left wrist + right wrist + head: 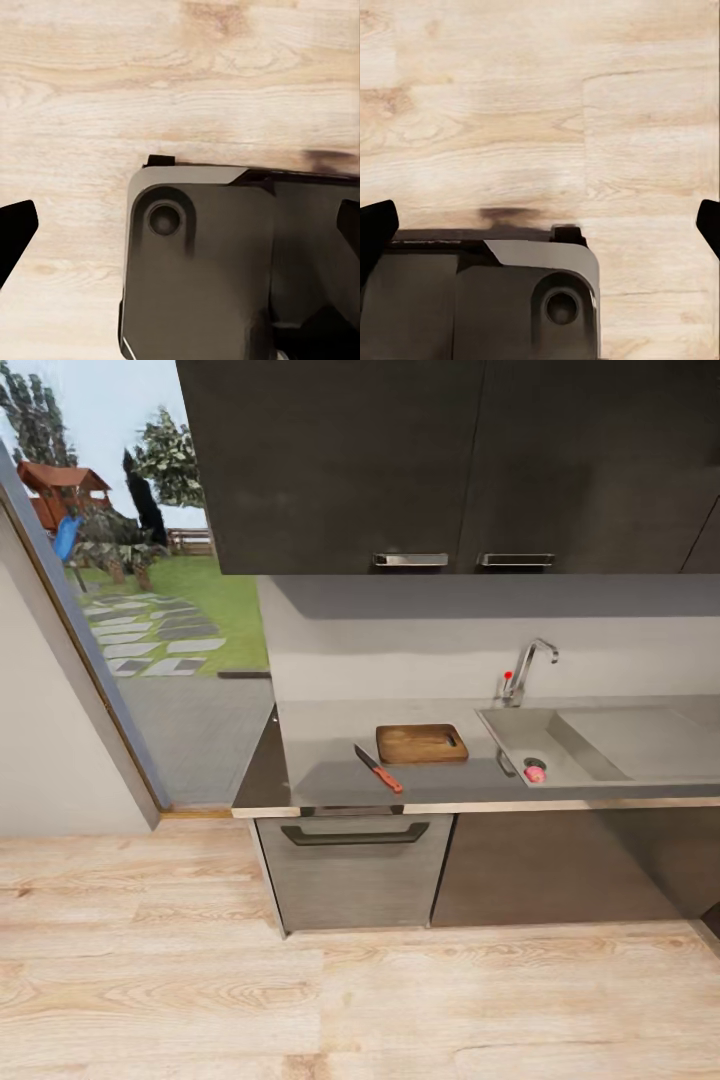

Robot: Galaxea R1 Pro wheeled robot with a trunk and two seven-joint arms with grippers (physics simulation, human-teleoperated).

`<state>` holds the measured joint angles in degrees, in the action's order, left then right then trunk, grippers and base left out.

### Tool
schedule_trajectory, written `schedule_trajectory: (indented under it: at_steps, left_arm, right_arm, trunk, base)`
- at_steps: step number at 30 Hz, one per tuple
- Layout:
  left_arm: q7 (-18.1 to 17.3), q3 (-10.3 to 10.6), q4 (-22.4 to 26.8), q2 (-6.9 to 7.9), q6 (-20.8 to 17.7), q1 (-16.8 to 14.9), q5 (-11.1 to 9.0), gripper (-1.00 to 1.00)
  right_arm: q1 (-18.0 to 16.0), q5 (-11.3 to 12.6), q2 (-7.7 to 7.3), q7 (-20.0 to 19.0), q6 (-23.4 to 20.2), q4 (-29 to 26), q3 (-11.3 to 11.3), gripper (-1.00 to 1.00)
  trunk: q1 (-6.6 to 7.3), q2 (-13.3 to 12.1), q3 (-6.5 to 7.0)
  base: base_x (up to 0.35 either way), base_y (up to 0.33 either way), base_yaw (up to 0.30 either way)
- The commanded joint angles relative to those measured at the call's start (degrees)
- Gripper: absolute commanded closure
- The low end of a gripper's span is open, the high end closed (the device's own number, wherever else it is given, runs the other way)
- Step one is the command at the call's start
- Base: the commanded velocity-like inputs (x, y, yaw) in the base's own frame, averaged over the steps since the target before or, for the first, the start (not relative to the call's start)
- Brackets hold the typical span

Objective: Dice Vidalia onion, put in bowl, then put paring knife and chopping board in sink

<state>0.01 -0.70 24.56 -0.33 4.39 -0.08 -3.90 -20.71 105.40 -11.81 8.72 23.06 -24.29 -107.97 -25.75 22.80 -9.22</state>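
Head view catches the chopping board point(422, 743) and paring knife point(378, 768) on the counter point(320, 745) beside the sink point(560, 745), while both wrist views show the left pincer point(180, 225) and right pincer point(540, 225) spread wide over wooden floor point(540, 90).

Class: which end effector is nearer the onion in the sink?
Probably right. The left end effector and right end effector both hang over the floor; the onion sits toward the head view's right.

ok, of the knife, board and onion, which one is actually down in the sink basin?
The onion, the small pinkish ball by the drain at the front of the sink. The chopping board and paring knife both lie on the countertop, to the basin's left.
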Motion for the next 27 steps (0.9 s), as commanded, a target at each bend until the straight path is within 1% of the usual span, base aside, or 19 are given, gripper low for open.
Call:
schedule_trajectory:
  at_steps: [1,8,15,25,27]
  left_arm:
    - [0.0,-0.02,0.04,0.01,0.1,-0.01,-0.41,-1.0]
    - [-0.01,0.05,-0.62,0.06,0.09,-0.01,-0.41,-1.0]
    - [-0.01,0.08,-1.05,0.06,0.09,-0.01,-0.41,-1.0]
    - [-0.01,0.0,-1.81,0.06,0.09,-0.01,-0.41,-1.0]
    - [-0.01,0.0,-1.85,0.06,0.09,-0.01,-0.41,-1.0]
  right_arm:
    - [-0.12,0.28,-0.03,0.4,0.33,0.41,-0.49,-1.0]
    - [-0.12,0.3,0.25,0.39,0.43,1.98,-0.47,-1.0]
    - [-0.12,0.25,1.54,0.34,0.49,2.13,-0.46,-1.0]
    - [-0.12,0.18,1.91,0.35,0.74,2.15,-0.46,-1.0]
    - [-0.12,0.08,2.46,0.38,0.9,2.11,-0.5,-1.0]
  trunk:
    - [-0.04,0.12,-0.11]
    - [-0.04,0.12,-0.11]
    - [-0.04,0.12,-0.11]
    - [-0.04,0.12,-0.11]
    - [-0.04,0.12,-0.11]
  base:
    - [0.0,0.0,0.0]
    - [0.0,0.0,0.0]
    - [0.0,0.0,0.0]
    - [0.0,0.0,0.0]
    - [0.0,0.0,0.0]
